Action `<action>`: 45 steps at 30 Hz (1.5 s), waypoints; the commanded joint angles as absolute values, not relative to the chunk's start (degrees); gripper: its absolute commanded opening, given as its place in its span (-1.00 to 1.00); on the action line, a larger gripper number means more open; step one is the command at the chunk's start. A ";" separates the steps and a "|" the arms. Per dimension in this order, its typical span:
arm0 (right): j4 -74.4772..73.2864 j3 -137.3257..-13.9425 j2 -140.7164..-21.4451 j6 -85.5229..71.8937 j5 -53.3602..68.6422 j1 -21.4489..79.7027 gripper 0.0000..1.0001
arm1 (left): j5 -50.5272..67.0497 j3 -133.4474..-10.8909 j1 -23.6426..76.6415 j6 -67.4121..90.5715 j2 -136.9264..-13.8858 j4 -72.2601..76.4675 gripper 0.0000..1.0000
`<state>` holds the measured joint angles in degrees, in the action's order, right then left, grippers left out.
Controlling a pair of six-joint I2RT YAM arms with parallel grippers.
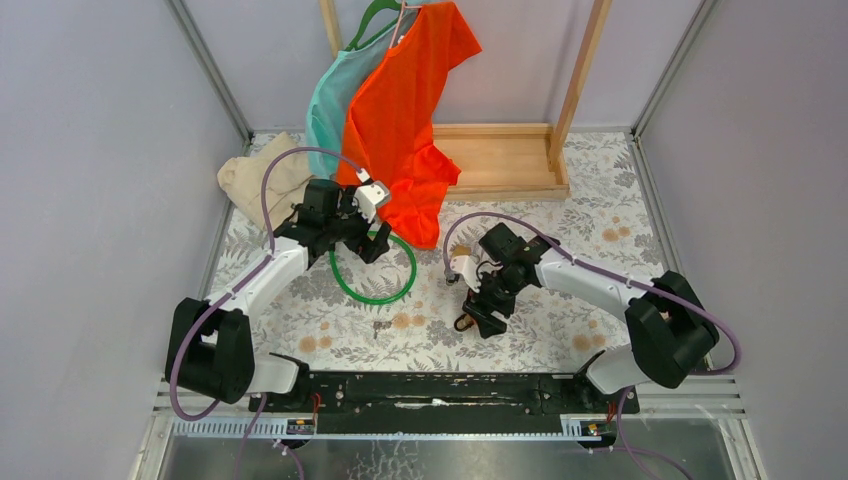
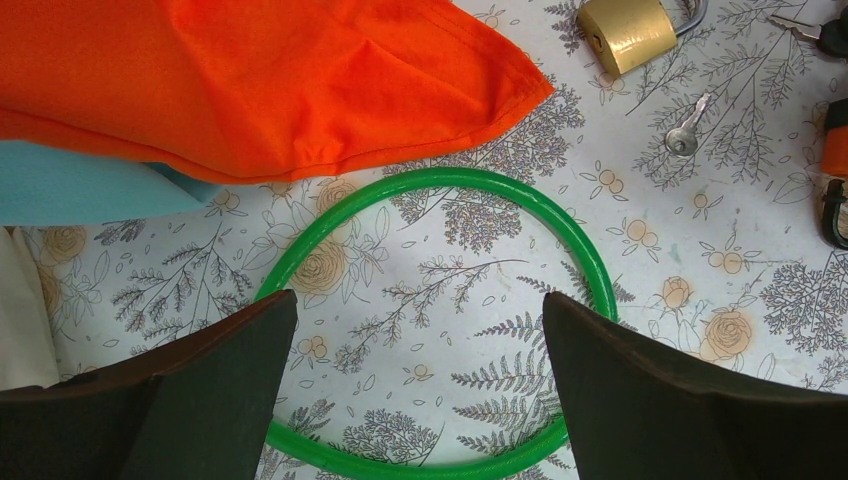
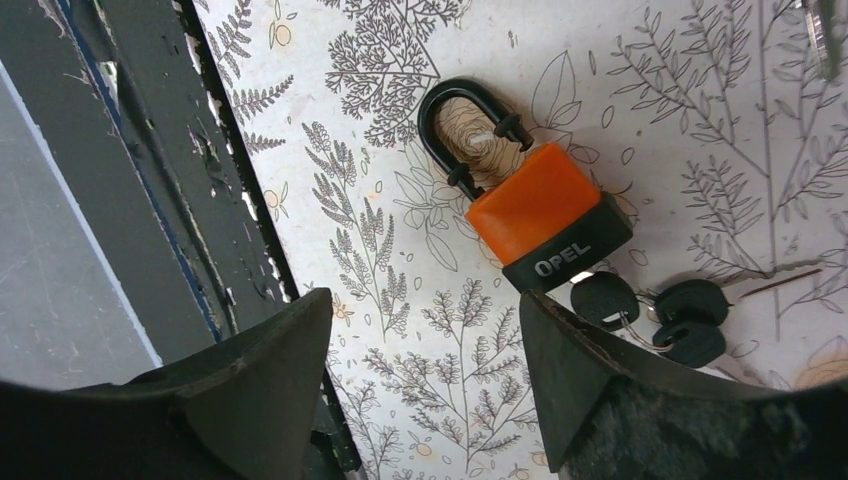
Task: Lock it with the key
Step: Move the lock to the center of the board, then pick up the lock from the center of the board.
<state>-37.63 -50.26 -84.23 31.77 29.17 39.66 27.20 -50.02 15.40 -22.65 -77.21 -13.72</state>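
Here, my right gripper [image 3: 420, 335] hovers with its fingers apart and empty, just beside the orange padlock [image 3: 535, 205], which lies flat on the flowered table [image 3: 400, 430]. A black-headed key [image 3: 603, 297] sits at the lock's base, apparently in the keyhole, with spare keys [image 3: 690, 322] alongside. The lock looks heavy, rigid and smooth-sided. The key head is small and thin, so I judge a flat pinch across it best. My left gripper [image 2: 420, 330] stands wide open over the green ring [image 2: 590, 260].

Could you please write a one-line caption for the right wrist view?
Open right gripper poised over an orange padlock with black-headed keys at its base, on a floral tablecloth.
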 commanded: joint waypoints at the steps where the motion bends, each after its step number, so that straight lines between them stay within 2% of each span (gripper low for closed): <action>1: -37.16 -50.80 -80.46 35.95 28.57 39.77 0.54 | 27.63 -51.33 15.83 -22.56 -76.64 -11.34 1.00; 7: -34.15 -50.79 -80.57 40.34 27.59 39.13 0.72 | 27.84 -50.79 15.83 -22.62 -75.77 -11.34 1.00; 11: -33.34 -50.63 -81.76 45.72 28.16 38.76 0.91 | 27.85 -50.44 15.85 -22.65 -75.20 -11.41 1.00; 16: -31.95 -51.02 -83.63 52.28 27.93 38.54 0.96 | 27.47 -50.12 15.83 -22.67 -74.38 -11.37 1.00; 27: -32.28 -53.88 -90.87 58.98 28.59 38.58 0.79 | 26.39 -49.13 15.82 -22.86 -73.05 -11.37 1.00; 36: -28.93 -50.68 -90.46 60.52 27.13 38.72 0.52 | 26.55 -49.38 15.82 -22.95 -74.03 -11.36 1.00; 45: -26.54 -47.33 -89.54 62.04 24.74 39.24 0.34 | 26.74 -49.77 15.87 -22.72 -74.66 -11.34 1.00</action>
